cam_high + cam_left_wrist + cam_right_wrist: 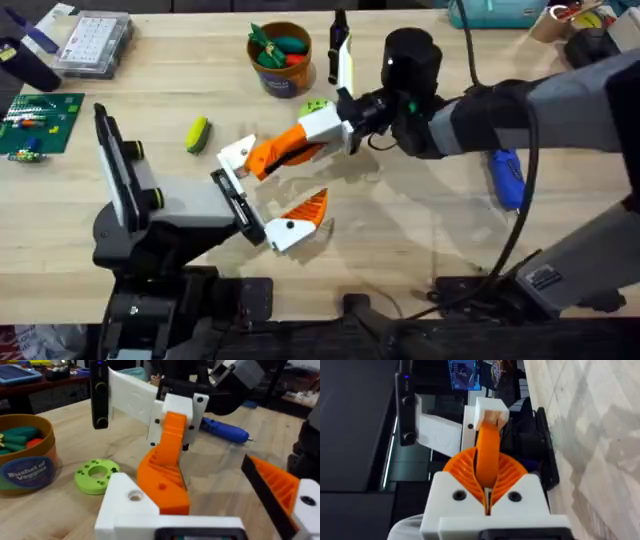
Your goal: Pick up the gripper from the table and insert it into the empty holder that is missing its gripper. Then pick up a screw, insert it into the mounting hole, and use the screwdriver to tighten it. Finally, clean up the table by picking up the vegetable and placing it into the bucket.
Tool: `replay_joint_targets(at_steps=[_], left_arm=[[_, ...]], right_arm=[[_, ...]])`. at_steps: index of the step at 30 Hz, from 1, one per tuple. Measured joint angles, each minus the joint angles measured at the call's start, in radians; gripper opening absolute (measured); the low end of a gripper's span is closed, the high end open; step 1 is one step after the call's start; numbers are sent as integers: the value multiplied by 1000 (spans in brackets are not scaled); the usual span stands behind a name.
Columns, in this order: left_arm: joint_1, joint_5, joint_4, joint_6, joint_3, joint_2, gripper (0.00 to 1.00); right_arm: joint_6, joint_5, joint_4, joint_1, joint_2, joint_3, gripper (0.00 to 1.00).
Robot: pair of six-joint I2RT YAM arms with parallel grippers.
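My right gripper (305, 138) (487, 467) is shut on the orange gripper piece (272, 155) (165, 465). The piece's lower end rests at the white empty holder (125, 507) on my left arm, beside a round mounting hole (135, 495); I cannot tell whether it is seated. My left gripper (270, 185) stands open, its one orange ribbed finger (280, 487) well apart. The blue screwdriver (507, 178) (225, 430) lies under the right arm. The yellow-green vegetable (197, 134) lies left of the grippers. The bucket (283, 60) (30, 465) holds toy vegetables. A screw is out of view.
A green ring (316, 106) (97, 476) lies between bucket and grippers. A black part of the right arm is behind the right gripper. At the far left sit a clear parts box (95, 42) and a green circuit board (35, 120).
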Motion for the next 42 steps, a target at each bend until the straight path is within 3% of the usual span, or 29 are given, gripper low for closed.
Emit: replay_joint_targets(at_steps=[8,16,20,42], left_arm=[[0,-3,0,10,0,0,986],[0,8,-2,-12,0,0,986],[0,7,-2,-24,0,0,986],[6,-19,-1,-32,0,0,986]], right_arm=[[81,16,53,1,17,0,20],[23,34,-66,2,16,11,21],[-5,122,-70,40,16,19,21],[-6,181,-70,72,16,26,21]])
